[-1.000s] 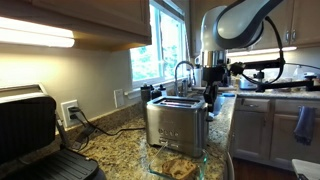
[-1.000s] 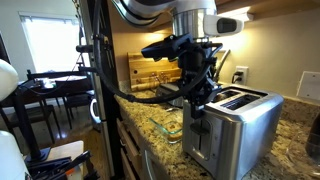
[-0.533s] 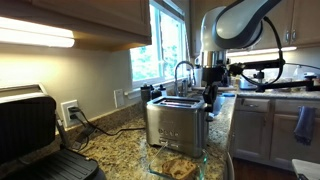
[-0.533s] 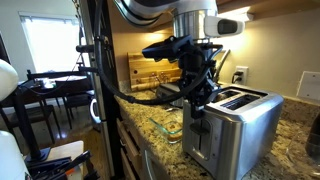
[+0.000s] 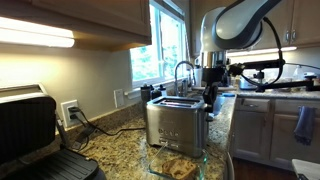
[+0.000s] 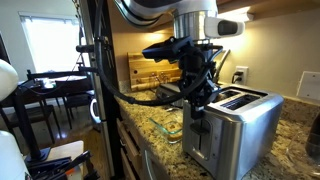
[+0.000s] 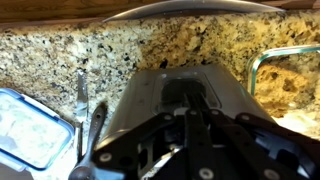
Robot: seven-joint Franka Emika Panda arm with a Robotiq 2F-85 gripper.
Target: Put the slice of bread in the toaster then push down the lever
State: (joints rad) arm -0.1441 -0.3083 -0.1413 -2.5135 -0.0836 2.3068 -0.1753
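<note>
The brushed-steel toaster [image 5: 176, 124] [image 6: 238, 122] stands on the granite counter with its slots facing up. My gripper [image 5: 210, 97] [image 6: 197, 103] is shut and hangs at the toaster's narrow end, near the top of the end face. In the wrist view the shut fingers [image 7: 193, 108] point down over that end of the toaster [image 7: 165, 85], and the lever shows just beyond them. Nothing shows between the fingers. The slice of bread cannot be made out in any view; the slots look dark.
A glass dish [image 5: 180, 165] [image 6: 165, 128] [image 7: 285, 75] with tan contents sits on the counter beside the toaster. A black-and-silver grill press [image 5: 30, 135] stands open farther along. A blue-rimmed container [image 7: 28, 125] lies nearby, with a faucet [image 5: 183, 70] by the window.
</note>
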